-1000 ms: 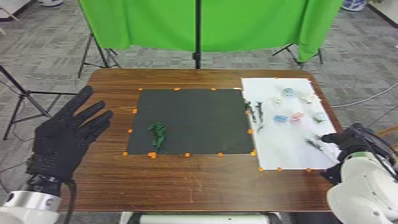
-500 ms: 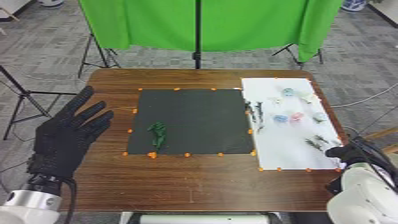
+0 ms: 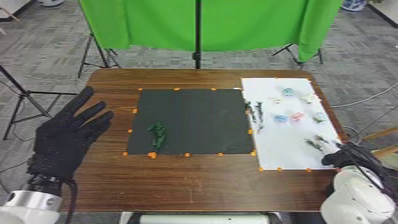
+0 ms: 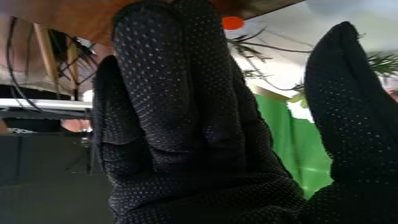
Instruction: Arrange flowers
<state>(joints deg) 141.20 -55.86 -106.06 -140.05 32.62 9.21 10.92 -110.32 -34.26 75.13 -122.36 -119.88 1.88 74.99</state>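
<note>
My right hand (image 3: 346, 156) is at the white board's right front edge, just beside the green sprigs (image 3: 315, 143). In the right wrist view the right hand (image 4: 191, 125) is open, fingers straight and thumb apart; a green sprig (image 4: 385, 63) shows past the thumb. My left hand (image 3: 64, 137) is open left of the black mat (image 3: 191, 112). A green leafy stem (image 3: 157, 136) lies on the mat. The white board (image 3: 289, 159) holds blue (image 3: 281, 118), pink (image 3: 297, 116) and teal (image 3: 288, 92) blooms, white flowers (image 3: 308, 98) and dark stems (image 3: 259, 112).
Orange dots mark the edges of the mat and board. The brown table (image 3: 200, 182) extends in front of both. Behind it stand a green cloth (image 3: 258, 25) and a black pole (image 3: 197, 45). Cables (image 3: 351, 134) hang beyond the table's right edge.
My right hand has moved toward the near end of the white board, uncovering more of the sprigs beside it. The left hand has stayed in place.
</note>
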